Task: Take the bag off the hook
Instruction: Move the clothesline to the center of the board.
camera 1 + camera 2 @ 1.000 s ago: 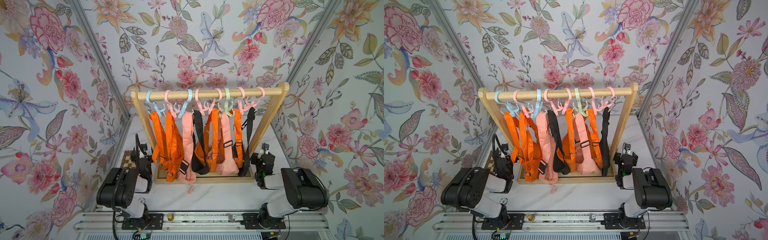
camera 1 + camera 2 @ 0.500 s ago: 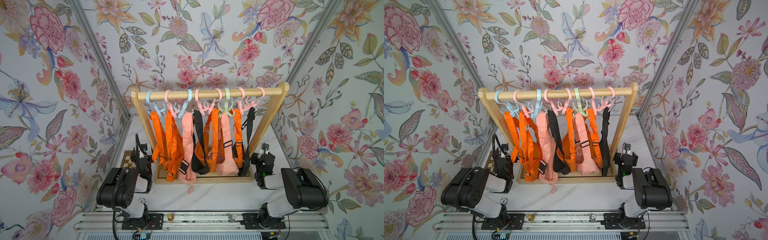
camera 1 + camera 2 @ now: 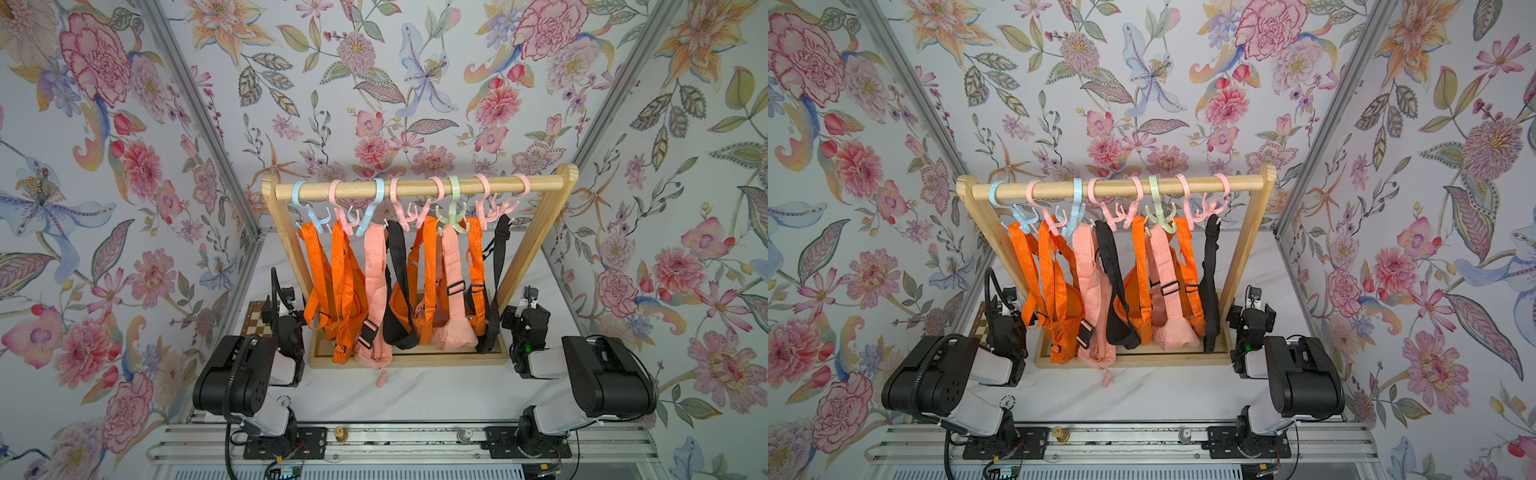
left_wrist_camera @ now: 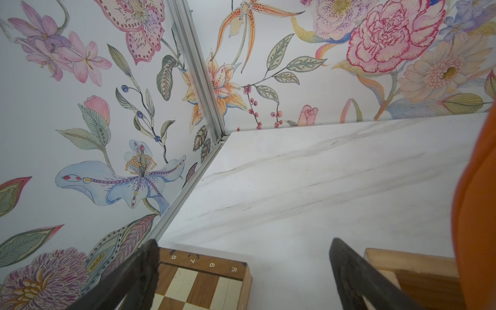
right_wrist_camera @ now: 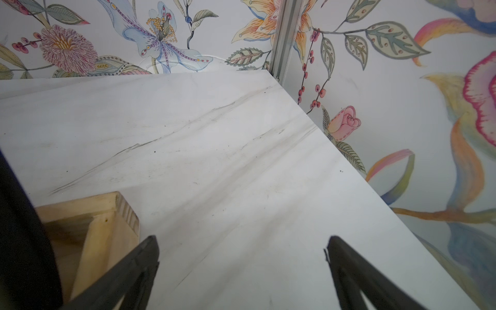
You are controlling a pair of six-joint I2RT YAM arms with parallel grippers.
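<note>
Two arms, no motion: the left arm (image 3: 245, 374) and right arm (image 3: 602, 374) sit folded low exactly where they were a second ago, and the bags (image 3: 374, 291) hang as before. Orange, pink and black, the bags dangle by their straps from pastel plastic hooks (image 3: 454, 199) on the wooden rail (image 3: 415, 189) of a rack, their bottoms down at its base frame (image 3: 436, 360).

The left claw (image 4: 243, 241) is released, fingers wide apart with nothing between them. The right claw (image 5: 241, 237) is released too, over bare table just beside a corner of the base.

The table (image 3: 415, 395) is white marble with faint grey veins. Floral wallpaper (image 3: 374, 83) covers the three walls around it, which meet at aluminium corner posts (image 3: 199, 124). A wooden chessboard (image 4: 198, 284) lies on the table by the left claw — its border reads 8, 7, 6, 5.
</note>
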